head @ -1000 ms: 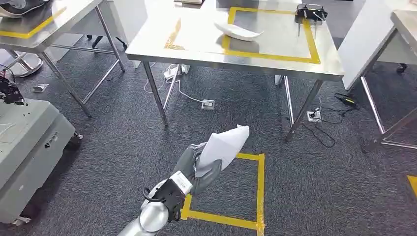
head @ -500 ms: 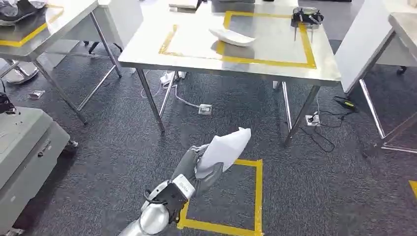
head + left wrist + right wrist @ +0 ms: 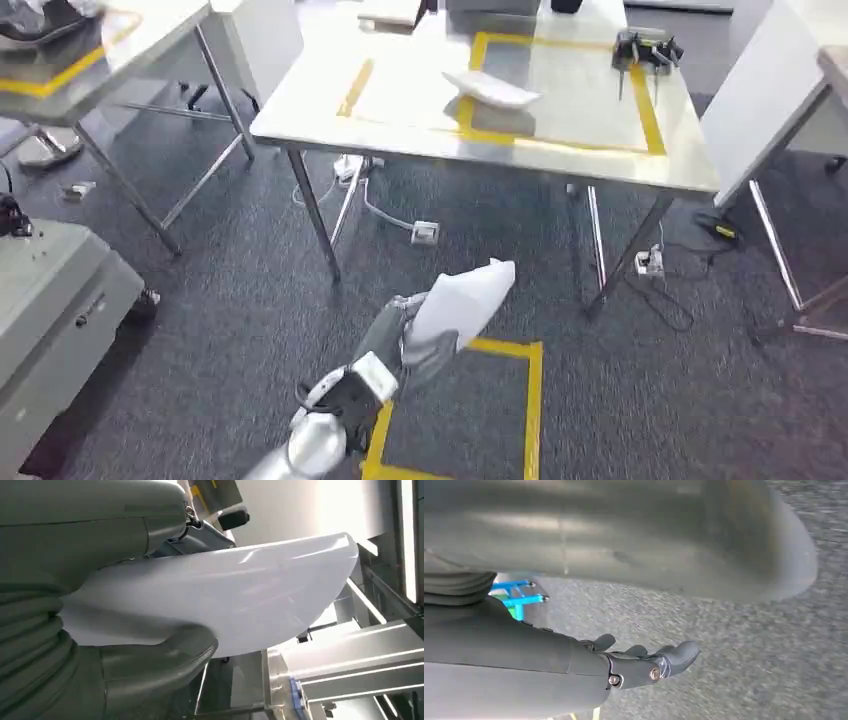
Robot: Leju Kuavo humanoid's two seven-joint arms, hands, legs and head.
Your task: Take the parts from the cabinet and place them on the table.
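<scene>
Place: robotics lab or test workshop, indoor.
Floor: dark grey carpet (image 3: 230, 300), marked with a square of yellow tape (image 3: 535, 400).
Main furniture: steel-topped table (image 3: 420, 110) on bare metal legs, with a yellow taped rectangle (image 3: 650, 110) on its top.
More benches: second steel table (image 3: 110, 40) at far left, also taped in yellow; another metal frame (image 3: 790, 270) at right.
Wiring: white cables and a power strip (image 3: 425, 232) loose on the carpet under the table; a black cable (image 3: 670, 295) beside a table leg.
Equipment: grey metal cabinet (image 3: 50, 310) at left edge; white partition panel (image 3: 760, 100) at right.
</scene>
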